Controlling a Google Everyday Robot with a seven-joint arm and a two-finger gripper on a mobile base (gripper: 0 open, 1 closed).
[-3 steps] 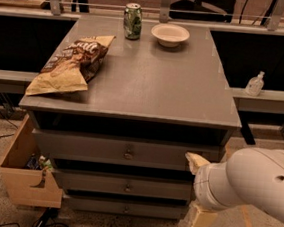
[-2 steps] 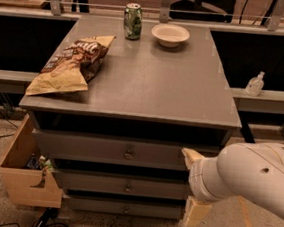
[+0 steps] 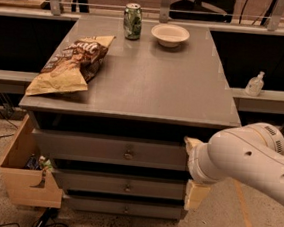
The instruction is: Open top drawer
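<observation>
shifting a little up and to the left since a second ago, the gripper (image 3: 188,173) is now hanging at the right end of the top drawer (image 3: 88,148), with the bulky white arm (image 3: 251,156) reaching in from the right edge of the view

at the far left, a light plywood box (image 3: 24,187) is sitting against the side of the cabinet (image 3: 160,82), with a few small things lying inside that are too dark to make out. on the cabinet's grey top, a crumpled chip bag (image 3: 71,63) is lying near the left edge, a green can (image 3: 133,20) is standing upright at the back, and a white bowl (image 3: 169,35) is sitting just to the can's right

below the top, the top drawer is showing its wide grey front with a dark gap running above it, and its small round knob (image 3: 128,155) is sitting at the centre, free and untouched. two narrower lower drawers (image 3: 120,185) are stacking underneath it

the gripper is standing open, its cream fingers (image 3: 193,144) spreading one above the other, the upper one beside the drawer's top right corner and the lower one down by the second drawer, well apart from the knob

at the far right, a small clear bottle (image 3: 255,84) is standing on a ledge (image 3: 279,101) behind the arm
</observation>
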